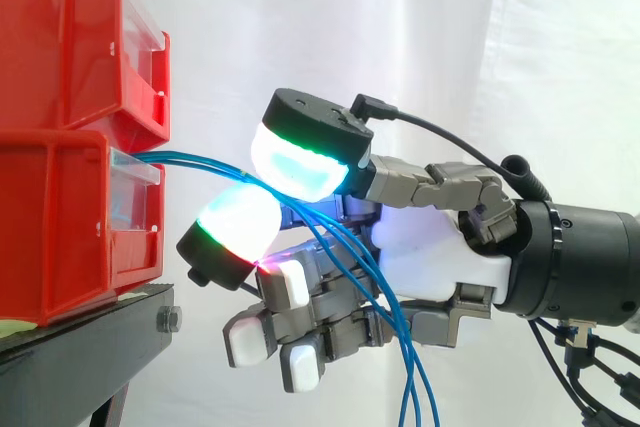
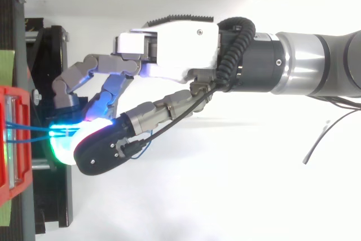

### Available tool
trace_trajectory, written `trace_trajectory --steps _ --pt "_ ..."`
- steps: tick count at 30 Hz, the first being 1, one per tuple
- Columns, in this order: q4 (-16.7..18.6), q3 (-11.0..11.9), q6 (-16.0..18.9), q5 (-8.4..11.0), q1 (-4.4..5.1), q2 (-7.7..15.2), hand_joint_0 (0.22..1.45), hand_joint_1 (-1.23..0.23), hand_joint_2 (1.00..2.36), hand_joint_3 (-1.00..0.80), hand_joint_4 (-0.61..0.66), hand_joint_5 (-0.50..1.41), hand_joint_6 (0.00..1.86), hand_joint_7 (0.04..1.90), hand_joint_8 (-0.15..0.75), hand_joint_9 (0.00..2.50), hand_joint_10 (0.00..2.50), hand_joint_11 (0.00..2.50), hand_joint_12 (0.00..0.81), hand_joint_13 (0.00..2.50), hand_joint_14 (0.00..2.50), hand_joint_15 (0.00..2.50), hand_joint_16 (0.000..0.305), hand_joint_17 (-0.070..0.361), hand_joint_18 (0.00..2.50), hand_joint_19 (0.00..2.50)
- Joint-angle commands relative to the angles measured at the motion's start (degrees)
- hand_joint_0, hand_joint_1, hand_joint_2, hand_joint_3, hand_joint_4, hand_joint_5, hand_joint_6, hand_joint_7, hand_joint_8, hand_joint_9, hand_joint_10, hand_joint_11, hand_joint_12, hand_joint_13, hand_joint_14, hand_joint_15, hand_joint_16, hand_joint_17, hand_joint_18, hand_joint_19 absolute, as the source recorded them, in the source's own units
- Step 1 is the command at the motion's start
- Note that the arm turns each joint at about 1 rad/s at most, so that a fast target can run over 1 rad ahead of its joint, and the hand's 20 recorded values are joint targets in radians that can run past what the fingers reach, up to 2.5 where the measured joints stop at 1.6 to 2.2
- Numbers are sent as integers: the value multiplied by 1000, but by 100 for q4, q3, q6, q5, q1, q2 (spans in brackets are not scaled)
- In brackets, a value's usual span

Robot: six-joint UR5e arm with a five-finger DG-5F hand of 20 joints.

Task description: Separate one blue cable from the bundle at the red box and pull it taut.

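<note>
Left of centre, beside the lower red bin (image 1: 60, 227), the hand (image 1: 430, 247) pinched a blue cable (image 1: 190, 158) between glowing pads (image 1: 300, 162); pulling straight rightward, leaving the other strands (image 1: 410, 377) slack, seemed best.

You get a bright, evenly lit scene in both views. The white curtain (image 1: 450, 27) is washed almost flat, with only faint grey folds showing. From above, the pale ground under the arm (image 2: 316, 60) burns out to near pure white, and soft grey shade lies along the upper edge only. The arm's metal carries a gentle highlight.

The strongest local light is the hand's (image 1: 430, 247) glowing fingertips (image 1: 300, 162), white-cyan with green rims, plus a small magenta spot at the lower pad's edge. In the top view their cyan-green glow spills onto the blue cables (image 2: 28, 131) and the red bin (image 2: 17, 95). The black stand (image 1: 90, 347) reads dark, with little detail.
</note>
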State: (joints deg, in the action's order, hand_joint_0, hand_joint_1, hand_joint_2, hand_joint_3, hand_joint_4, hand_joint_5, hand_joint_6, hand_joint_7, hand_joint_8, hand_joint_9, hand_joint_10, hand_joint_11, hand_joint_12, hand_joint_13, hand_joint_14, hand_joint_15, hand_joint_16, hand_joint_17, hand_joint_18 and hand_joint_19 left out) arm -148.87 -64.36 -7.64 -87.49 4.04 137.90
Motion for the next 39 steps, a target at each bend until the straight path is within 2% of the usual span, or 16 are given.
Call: trace_trajectory --steps 1,9,12,14,17,20,27,31,39 --pt "16 3 -27 13 1 0 621 -639 1016 -209 209 -155 749 1040 311 958 23 877 378 899 20 533 55 124 844 736" --pt "-10 38 -44 30 1 0 637 -725 1016 -211 192 -189 815 985 308 945 23 908 378 895 21 545 54 122 838 751" --pt "-19 47 -44 39 1 0 608 -721 1010 -359 197 -191 828 986 305 953 23 912 379 900 21 541 54 122 845 751" --pt "-19 38 -44 39 -8 0 595 -628 1001 -485 210 -188 835 977 310 981 23 919 376 909 23 544 54 121 856 747" --pt "-36 47 -35 39 -8 0 610 -499 1000 -500 205 -183 854 985 312 1008 23 927 371 936 22 550 53 119 871 745" --pt "-36 47 -35 30 -17 0 626 -465 1000 -500 195 -181 863 983 309 1025 24 939 370 948 21 559 53 119 883 762" --pt "-36 38 -44 39 -17 0 600 -569 1013 -298 195 -184 876 1006 319 1011 24 964 379 937 23 566 54 122 883 766" --pt "-45 38 -44 48 -35 0 588 -625 1009 -372 211 -193 869 991 317 988 23 969 384 933 22 567 55 123 880 764" --pt "-274 29 -27 101 -70 9 553 -605 1002 -481 209 -216 849 952 316 967 24 1038 393 923 22 568 58 130 880 765"
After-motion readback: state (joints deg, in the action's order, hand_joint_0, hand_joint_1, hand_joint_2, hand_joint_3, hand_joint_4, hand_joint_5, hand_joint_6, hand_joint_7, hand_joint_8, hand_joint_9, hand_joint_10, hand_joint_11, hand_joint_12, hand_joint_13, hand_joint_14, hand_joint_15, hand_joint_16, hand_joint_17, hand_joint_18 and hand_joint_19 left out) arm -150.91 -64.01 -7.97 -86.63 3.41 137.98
